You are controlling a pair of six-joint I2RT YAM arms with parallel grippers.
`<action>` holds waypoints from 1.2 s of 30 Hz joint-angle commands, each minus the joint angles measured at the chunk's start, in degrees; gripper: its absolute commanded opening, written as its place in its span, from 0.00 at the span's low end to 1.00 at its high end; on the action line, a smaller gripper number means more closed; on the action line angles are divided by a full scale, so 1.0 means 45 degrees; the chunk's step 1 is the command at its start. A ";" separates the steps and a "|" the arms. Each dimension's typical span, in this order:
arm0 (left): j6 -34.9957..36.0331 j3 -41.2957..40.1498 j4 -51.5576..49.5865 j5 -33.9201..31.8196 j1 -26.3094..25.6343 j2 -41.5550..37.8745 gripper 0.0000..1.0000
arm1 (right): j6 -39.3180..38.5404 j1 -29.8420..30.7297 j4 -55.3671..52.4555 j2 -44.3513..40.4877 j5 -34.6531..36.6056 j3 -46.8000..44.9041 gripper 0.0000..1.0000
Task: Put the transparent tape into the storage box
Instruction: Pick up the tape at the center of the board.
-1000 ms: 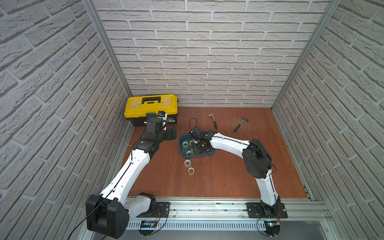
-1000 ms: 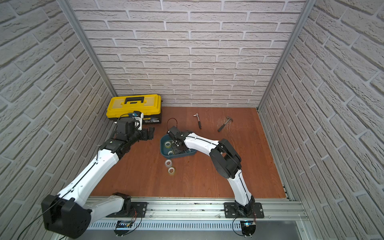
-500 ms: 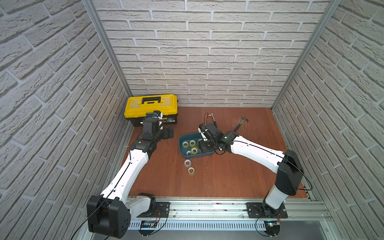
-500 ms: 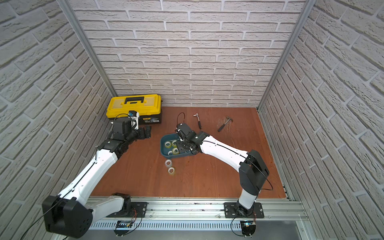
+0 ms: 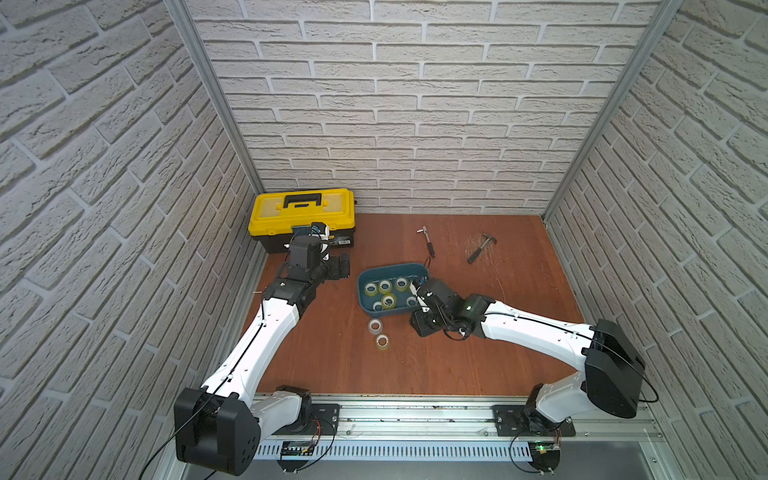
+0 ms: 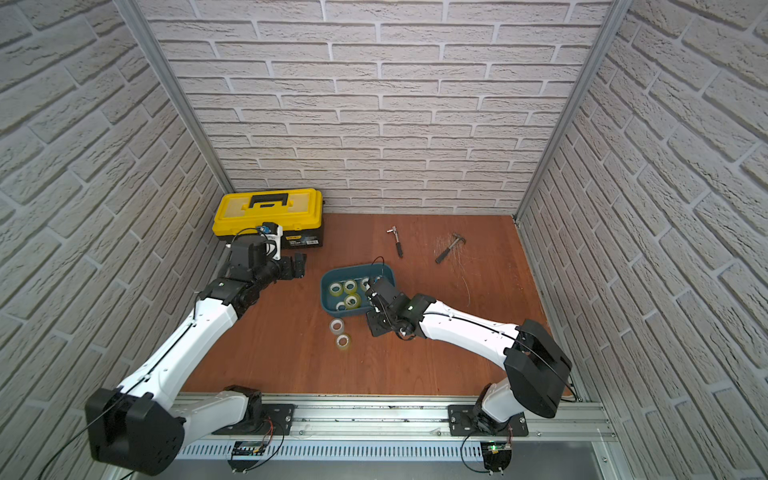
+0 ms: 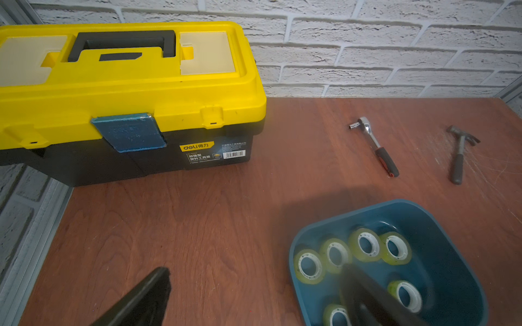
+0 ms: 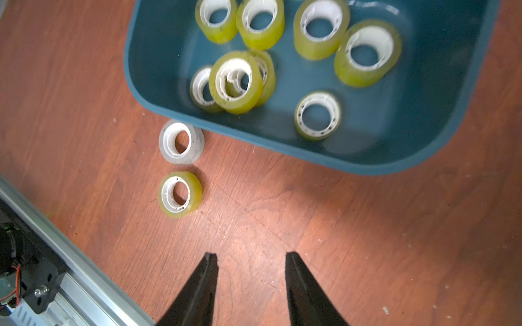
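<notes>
The storage box (image 5: 395, 267) (image 6: 357, 268) (image 7: 395, 201) (image 8: 367, 166) is a teal tub on the wooden floor, and several yellowish transparent tape rolls (image 8: 317, 115) lie in it. One roll (image 8: 236, 81) leans on another. Just outside its near wall lie a whitish tape roll (image 5: 375, 325) (image 6: 337, 326) (image 8: 181, 141) and a yellowish tape roll (image 5: 382, 341) (image 6: 343, 341) (image 8: 180, 194). My right gripper (image 8: 251, 255) (image 5: 422, 328) hangs open and holds nothing, over bare floor beside these two rolls. My left gripper (image 7: 257, 271) (image 5: 343, 266) is open and holds nothing, left of the box.
A yellow-lidded black toolbox (image 5: 303, 208) (image 7: 127, 84) stands at the back left. A ratchet wrench (image 5: 428, 243) (image 7: 375, 146) and a hammer (image 5: 480, 248) (image 7: 460, 152) lie behind the box. The metal rail (image 5: 415, 415) (image 8: 70, 282) runs along the front edge.
My right gripper has come out of the storage box and back toward the front, to the floor beside the two loose rolls, its jaws a little narrower. The left arm stayed almost still.
</notes>
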 commanded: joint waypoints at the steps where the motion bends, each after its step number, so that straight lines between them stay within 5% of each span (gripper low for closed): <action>1: 0.0165 0.0051 0.0458 -0.0123 -0.0107 0.0067 0.98 | 0.0784 0.0621 0.1309 0.0647 0.0049 -0.0031 0.44; 14: 0.0224 0.0067 0.0457 -0.0172 -0.0308 0.0047 0.98 | 0.0789 0.1943 0.0766 0.3973 0.0340 0.2419 0.44; 28: 0.0254 0.0113 0.0495 -0.0255 -0.0293 -0.0036 0.98 | 0.0951 0.2171 0.0338 0.4961 0.0954 0.2817 0.41; 36: 0.0293 0.0048 0.0482 -0.0443 -0.0302 -0.0170 0.98 | 0.0962 0.2175 0.0626 0.4950 0.0818 0.2586 0.25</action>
